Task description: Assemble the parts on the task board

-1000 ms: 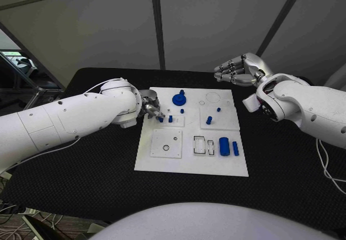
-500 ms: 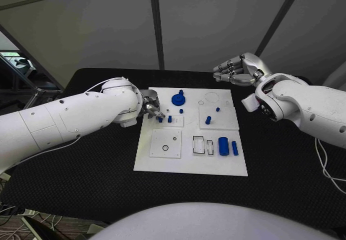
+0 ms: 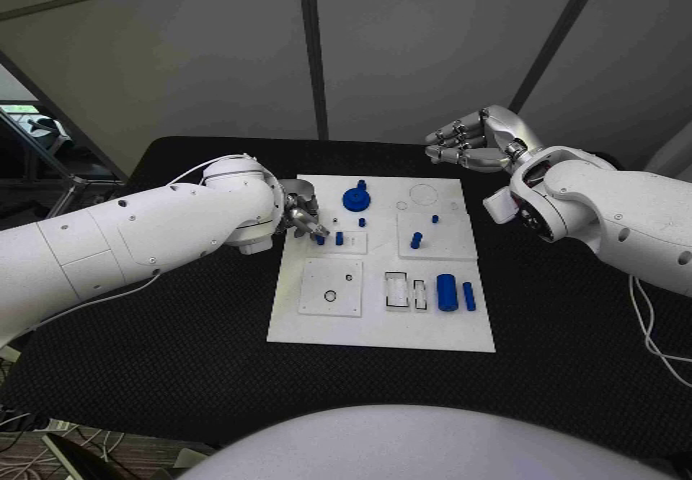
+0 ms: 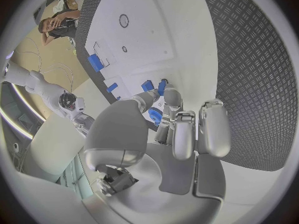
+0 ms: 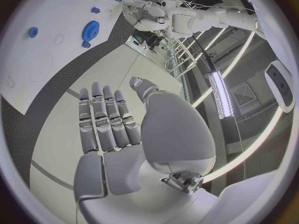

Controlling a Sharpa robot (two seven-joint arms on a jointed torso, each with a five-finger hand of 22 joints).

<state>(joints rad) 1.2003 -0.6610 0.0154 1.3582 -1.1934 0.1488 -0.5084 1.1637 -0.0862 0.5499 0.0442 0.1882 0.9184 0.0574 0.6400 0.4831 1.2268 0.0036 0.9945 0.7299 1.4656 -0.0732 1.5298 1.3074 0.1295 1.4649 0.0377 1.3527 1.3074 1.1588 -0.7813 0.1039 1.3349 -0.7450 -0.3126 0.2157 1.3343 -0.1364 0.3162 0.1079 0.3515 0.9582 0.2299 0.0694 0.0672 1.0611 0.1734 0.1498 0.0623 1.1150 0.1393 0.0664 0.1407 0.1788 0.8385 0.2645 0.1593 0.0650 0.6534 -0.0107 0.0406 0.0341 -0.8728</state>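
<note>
The white task board [image 3: 382,320] lies mid-table. My left hand [image 3: 303,217] is at the board's left edge, and its fingertips pinch a small blue peg [image 3: 319,238] low over the board; the left wrist view shows this peg [image 4: 156,115] between thumb and finger. Just beside it a second blue peg [image 3: 339,238] stands in the board. A blue gear [image 3: 356,199] sits near the far edge. Another peg [image 3: 417,240] stands right of the middle. A blue cylinder [image 3: 447,291] and a thin blue bar [image 3: 470,296] lie on the right side. My right hand [image 3: 473,140] hangs raised beyond the board's far right corner, holding nothing, fingers partly curled.
The board carries a square plate with a small round hole [image 3: 333,287] and rectangular slots [image 3: 400,290]. Black table [image 3: 173,340] surrounds the board on all sides. My left forearm [image 3: 144,245] crosses the table's left part.
</note>
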